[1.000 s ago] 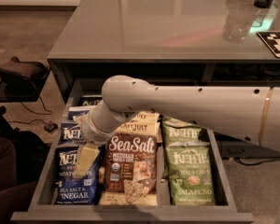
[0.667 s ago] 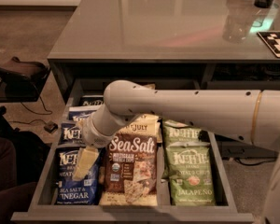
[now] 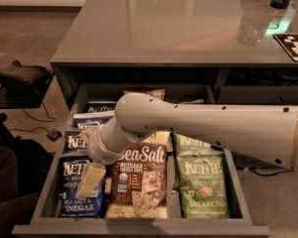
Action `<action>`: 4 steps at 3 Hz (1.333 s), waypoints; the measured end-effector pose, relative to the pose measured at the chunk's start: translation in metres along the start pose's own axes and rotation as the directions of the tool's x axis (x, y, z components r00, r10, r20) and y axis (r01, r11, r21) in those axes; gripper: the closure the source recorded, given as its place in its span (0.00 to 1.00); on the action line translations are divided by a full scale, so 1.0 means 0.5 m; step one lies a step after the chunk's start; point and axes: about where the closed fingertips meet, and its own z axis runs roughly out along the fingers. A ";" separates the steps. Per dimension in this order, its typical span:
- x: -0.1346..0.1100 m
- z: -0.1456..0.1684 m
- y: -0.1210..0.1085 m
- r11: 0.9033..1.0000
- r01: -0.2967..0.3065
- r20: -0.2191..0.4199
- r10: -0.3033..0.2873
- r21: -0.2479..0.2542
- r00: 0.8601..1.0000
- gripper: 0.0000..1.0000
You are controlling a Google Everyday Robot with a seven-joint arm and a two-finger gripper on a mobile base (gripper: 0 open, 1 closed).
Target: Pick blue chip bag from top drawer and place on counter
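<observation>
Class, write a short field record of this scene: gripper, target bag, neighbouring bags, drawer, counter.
gripper: gripper is down inside the drawer, over the upper right part of the target bag
target: blue chip bag, front left of the drawer, standing up
neighbours: brown Sea Salt bag in the middle, green jalapeño bag on the right
drawer: top drawer, pulled open
counter: grey counter above the drawer; target not yet on it

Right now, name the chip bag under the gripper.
The front-left blue Sea Salt & Vinegar bag; the gripper overlaps it, not the brown bag or green bag.
</observation>
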 end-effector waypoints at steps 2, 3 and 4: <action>0.005 0.014 0.008 1.000 -0.009 -0.005 0.009 -0.020 1.000 0.00; 0.017 0.037 0.016 0.998 -0.032 -0.004 0.032 -0.054 0.999 0.00; 0.037 0.055 0.013 0.996 -0.059 -0.004 0.059 -0.071 0.998 0.00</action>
